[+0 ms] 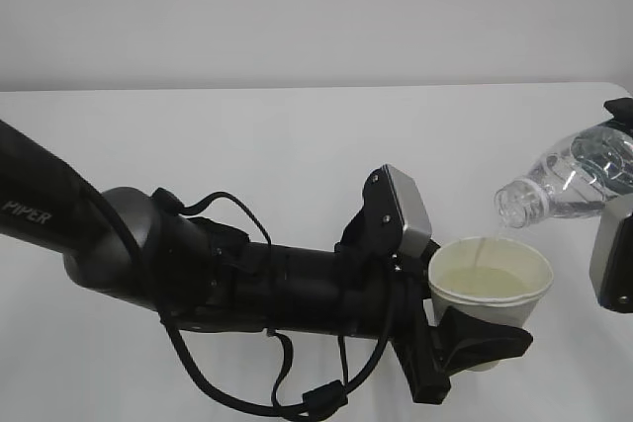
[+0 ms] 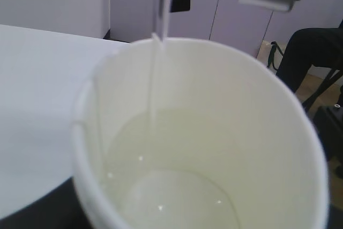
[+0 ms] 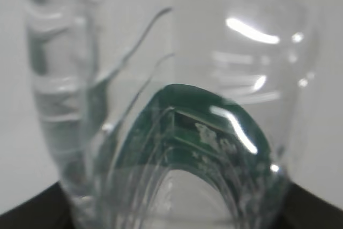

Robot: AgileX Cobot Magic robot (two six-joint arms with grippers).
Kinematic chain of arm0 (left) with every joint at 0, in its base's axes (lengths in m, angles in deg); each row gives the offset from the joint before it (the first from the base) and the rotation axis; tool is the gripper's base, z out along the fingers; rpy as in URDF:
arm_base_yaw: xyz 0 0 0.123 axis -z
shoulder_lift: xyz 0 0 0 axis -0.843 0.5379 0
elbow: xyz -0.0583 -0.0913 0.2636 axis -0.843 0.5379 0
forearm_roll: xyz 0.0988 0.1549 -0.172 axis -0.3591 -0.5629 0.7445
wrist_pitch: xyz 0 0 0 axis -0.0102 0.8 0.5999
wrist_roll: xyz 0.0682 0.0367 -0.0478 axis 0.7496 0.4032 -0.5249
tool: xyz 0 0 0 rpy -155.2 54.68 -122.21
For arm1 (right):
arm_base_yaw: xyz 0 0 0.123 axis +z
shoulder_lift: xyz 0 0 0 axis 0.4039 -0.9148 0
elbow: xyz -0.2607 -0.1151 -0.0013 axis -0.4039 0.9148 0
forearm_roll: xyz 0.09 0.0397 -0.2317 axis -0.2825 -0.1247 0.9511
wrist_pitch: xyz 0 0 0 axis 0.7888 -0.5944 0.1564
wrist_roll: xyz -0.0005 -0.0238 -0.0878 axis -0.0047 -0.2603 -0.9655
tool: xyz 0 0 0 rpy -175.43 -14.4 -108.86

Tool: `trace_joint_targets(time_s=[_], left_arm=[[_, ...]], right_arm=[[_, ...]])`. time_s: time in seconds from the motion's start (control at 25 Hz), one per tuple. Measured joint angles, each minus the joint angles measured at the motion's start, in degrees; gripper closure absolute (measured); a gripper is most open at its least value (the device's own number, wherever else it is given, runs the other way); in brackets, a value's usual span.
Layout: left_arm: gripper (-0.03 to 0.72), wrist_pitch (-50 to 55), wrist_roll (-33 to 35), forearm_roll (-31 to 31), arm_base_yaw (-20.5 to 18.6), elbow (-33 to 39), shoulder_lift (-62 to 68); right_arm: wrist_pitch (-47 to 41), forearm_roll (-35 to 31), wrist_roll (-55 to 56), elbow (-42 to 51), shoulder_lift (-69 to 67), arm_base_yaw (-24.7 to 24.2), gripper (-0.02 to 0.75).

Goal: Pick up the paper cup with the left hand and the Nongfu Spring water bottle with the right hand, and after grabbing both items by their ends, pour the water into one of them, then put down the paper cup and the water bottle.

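Here we see the paper cup [image 1: 492, 284], white with cream inside and part full, held upright above the worktop [image 1: 247, 145] by the left pincer [image 1: 465, 338]; the right pincer [image 1: 618, 244] grips the tilted, clear, green-labelled bottle [image 1: 569, 180] at the right edge; a thin stream of water [image 1: 480, 249] falls into the cup; open worktop lies behind.

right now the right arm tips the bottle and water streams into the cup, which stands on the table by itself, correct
Not quite. The cup does not stand by itself: the left gripper holds it, as the exterior view shows. The rest is right: the bottle is tipped and water streams into the cup.
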Motion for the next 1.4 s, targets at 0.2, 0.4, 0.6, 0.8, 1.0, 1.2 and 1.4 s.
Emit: trace_joint_targets(time_s=[0.2, 0.4, 0.6, 0.8, 1.0, 1.2, 1.4], left_arm=[[0.249, 0.00, 0.00, 0.24, 0.00, 0.00, 0.00], [0.249, 0.00, 0.00, 2.17, 0.00, 0.00, 0.00], [0.249, 0.00, 0.00, 3.09, 0.00, 0.00, 0.00], [0.249, 0.00, 0.00, 3.09, 0.00, 0.00, 0.00], [0.249, 0.00, 0.00, 3.09, 0.00, 0.00, 0.00], [0.249, 0.00, 0.00, 3.09, 0.00, 0.00, 0.00], [0.251, -0.84, 0.00, 3.09, 0.00, 0.00, 0.00]], right_arm=[[0.00, 0.00, 2.84, 0.00, 0.00, 0.00, 0.284], [0.00, 0.00, 6.68, 0.00, 0.00, 0.00, 0.284], [0.04, 0.00, 13.08, 0.00, 0.00, 0.00, 0.285], [0.75, 0.00, 21.18, 0.00, 0.00, 0.00, 0.285], [1.42, 0.00, 28.13, 0.00, 0.00, 0.00, 0.285], [2.19, -0.41, 36.91, 0.00, 0.00, 0.00, 0.285], [3.22, -0.68, 45.22, 0.00, 0.00, 0.00, 0.285]])
